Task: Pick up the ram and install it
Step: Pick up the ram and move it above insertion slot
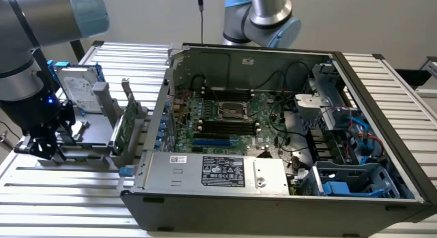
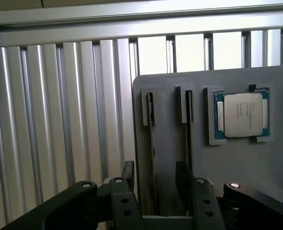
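**Station contents, from the exterior view's left to its right**

- Gripper [image 1: 40, 147]: low over the grey holder [image 2: 170, 120], at the slatted table's [image 2: 60, 120] near-left corner. Claw apart.
- Ram [image 2: 152, 139]: stands on edge in a holder slot, between the two fingers [image 2: 129, 171]. Open room shows on both faces. It appears edge-on, so it is probably untouched.
- Second stick [image 2: 188, 139]: in the parallel slot, just outside the other finger.
- Processor [image 2: 241, 115]: flat in its own pocket, beyond the second stick.
- Hard drive [image 1: 77, 89]: upright with blue rails, behind the gripper.
- Expansion card [image 1: 122, 130]: upright at the holder's edge, near the case wall.
- Computer case [image 1: 273, 210]: lid off.
- Memory slots [image 1: 228, 128]: black, unobstructed from above.
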### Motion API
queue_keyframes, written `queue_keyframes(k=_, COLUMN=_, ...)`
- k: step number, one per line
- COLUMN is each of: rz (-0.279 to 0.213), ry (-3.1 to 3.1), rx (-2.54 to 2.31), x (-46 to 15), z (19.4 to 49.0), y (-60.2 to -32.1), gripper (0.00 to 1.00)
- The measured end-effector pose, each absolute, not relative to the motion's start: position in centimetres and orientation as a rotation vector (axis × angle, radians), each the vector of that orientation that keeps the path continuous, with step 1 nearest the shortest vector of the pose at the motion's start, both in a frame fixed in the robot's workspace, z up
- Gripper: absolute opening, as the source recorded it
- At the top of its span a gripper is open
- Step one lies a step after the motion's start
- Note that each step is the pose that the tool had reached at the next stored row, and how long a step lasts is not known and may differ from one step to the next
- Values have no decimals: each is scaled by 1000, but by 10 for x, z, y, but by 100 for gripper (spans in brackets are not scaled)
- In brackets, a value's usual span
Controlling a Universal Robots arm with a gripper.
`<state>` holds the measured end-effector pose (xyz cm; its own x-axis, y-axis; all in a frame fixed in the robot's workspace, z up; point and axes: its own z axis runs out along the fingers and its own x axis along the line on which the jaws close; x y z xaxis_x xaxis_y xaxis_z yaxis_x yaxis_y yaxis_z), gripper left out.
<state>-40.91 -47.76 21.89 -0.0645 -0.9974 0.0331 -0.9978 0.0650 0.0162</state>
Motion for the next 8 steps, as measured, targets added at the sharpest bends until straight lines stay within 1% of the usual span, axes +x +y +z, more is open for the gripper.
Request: queue_keyframes(k=8, rz=10, ry=-2270, rx=2127, x=-409, z=206, y=-481, gripper=48)
